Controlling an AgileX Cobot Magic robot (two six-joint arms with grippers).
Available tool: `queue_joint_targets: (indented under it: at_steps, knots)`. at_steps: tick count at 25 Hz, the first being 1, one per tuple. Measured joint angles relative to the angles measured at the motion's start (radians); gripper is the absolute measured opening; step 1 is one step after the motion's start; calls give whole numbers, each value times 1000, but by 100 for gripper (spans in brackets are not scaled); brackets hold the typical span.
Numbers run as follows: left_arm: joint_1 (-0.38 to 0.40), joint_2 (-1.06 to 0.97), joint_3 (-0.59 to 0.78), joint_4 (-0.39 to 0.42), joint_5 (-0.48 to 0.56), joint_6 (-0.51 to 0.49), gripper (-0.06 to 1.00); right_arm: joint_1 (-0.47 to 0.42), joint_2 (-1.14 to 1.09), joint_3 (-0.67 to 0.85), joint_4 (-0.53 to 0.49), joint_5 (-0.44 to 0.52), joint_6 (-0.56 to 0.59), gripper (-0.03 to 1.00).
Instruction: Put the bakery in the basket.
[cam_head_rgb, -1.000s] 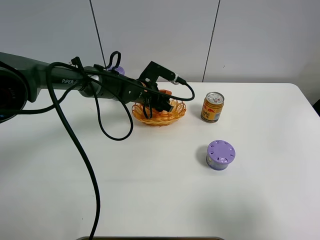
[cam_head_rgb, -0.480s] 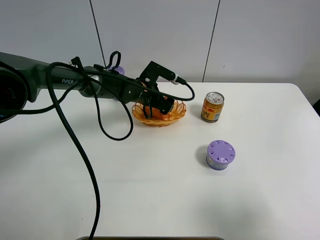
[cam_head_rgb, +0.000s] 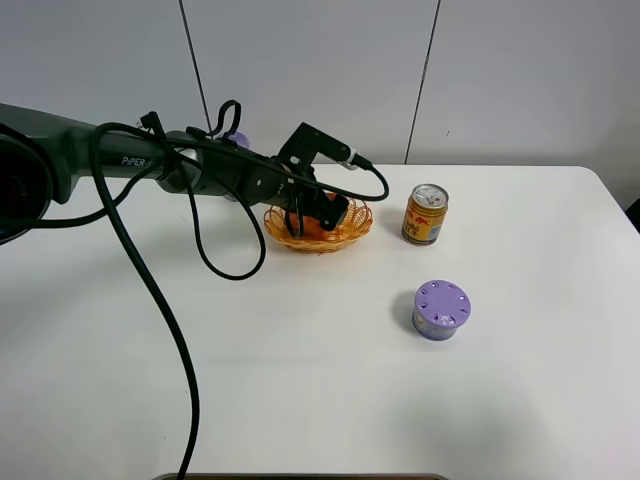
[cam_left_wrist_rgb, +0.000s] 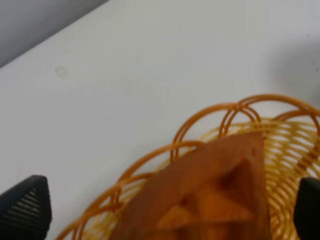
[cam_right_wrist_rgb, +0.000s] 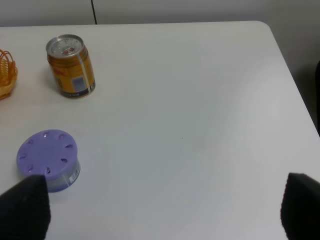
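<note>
Where the bakery (cam_left_wrist_rgb: 200, 200) lies, down in the basket (cam_left_wrist_rgb: 212, 111) with its point toward the looped rim, the left gripper (cam_head_rgb: 322, 214) hangs over it. Its fingers (cam_left_wrist_rgb: 25, 209) are spread wide, one on each side, neither touching the wedge. Basket sits near the far edge of the table (cam_head_rgb: 300, 380). Yellow can (cam_head_rgb: 425, 214) stands near it along that edge; purple-lidded tin (cam_head_rgb: 441, 309) is nearer the middle. Right gripper (cam_right_wrist_rgb: 162, 207) — jaws wide apart, holding nothing — above the tabletop.
</note>
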Motion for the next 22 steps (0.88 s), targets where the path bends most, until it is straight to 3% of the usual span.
queue_joint_targets:
  at_steps: [14, 22]
  knots:
    - [2, -337, 0, 51, 287, 0, 99, 0, 0, 0, 0, 0, 0, 91]
    - [94, -548, 0, 84, 520, 3, 99, 0, 0, 0, 0, 0, 0, 91]
